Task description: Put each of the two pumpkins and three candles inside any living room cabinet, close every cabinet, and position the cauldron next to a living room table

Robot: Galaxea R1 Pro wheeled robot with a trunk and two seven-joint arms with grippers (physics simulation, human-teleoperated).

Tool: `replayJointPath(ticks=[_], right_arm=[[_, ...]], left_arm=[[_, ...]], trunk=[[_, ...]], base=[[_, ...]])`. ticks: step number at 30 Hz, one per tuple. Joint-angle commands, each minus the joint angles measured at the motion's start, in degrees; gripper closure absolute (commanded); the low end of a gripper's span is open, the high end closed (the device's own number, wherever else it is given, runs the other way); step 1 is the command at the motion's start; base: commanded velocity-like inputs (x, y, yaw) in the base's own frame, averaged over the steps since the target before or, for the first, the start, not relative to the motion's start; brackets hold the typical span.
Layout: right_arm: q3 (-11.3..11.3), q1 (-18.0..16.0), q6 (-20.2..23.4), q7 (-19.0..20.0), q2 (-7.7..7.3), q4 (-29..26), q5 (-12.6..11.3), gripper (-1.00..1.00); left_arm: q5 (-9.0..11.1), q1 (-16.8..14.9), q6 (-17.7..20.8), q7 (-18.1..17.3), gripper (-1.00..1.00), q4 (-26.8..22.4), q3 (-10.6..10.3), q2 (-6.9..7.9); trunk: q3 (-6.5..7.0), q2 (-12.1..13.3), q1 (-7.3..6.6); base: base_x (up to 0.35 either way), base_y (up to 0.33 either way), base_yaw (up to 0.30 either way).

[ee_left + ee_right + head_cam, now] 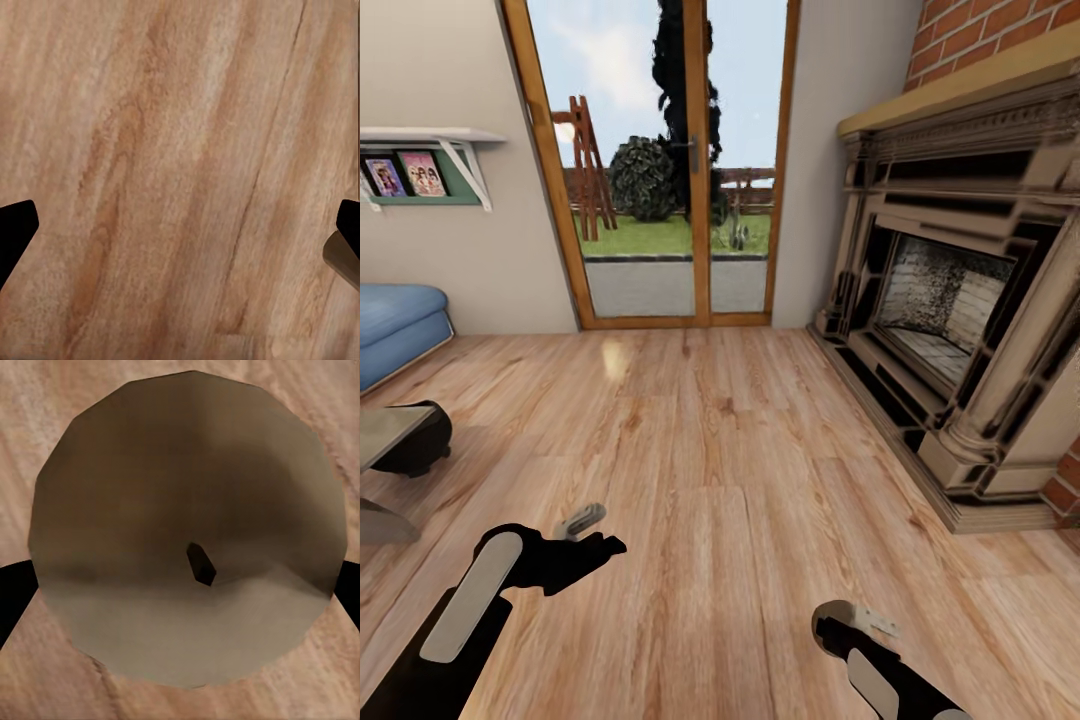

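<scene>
In the right wrist view a round, dull brown-grey candle (150, 510) with a short dark wick (201, 564) sits between the black fingers (11, 600), which touch both its sides. In the head view my right gripper (855, 625) is low at the bottom right, over the wood floor; the candle shows in part at it there. My left gripper (588, 535) hangs open over bare floor, its fingers (15, 232) wide apart and empty. A black rounded thing, perhaps the cauldron (420, 440), stands beside a grey table top (378, 432) at the left edge. The cabinet is out of view.
A large stone fireplace (950, 320) with a brick wall fills the right side. Glazed wooden doors (670, 160) lie straight ahead. A blue sofa (395, 325) and a wall shelf with pictures (420, 170) are on the left. Open wood floor (720, 470) lies between.
</scene>
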Motion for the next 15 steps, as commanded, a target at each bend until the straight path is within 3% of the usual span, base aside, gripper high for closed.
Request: replayJointPath(ticks=[1, 15], right_arm=[[0.5, 0.0, 0.3, -0.5, -0.08, -0.2, -0.4, 1.00], [0.5, 0.0, 0.2, -0.6, -0.06, -0.2, -0.3, 1.00]], left_arm=[[0.5, 0.0, 0.0, 0.6, -1.00, -0.1, -0.1, 0.04], [0.6, -0.1, 0.0, 0.6, -1.00, -0.1, -0.2, 0.04]], trunk=[[0.17, 0.0, -0.03], [2.49, 0.2, -0.39]], base=[[0.000, 0.000, 0.000], [-0.037, 0.000, 0.000]])
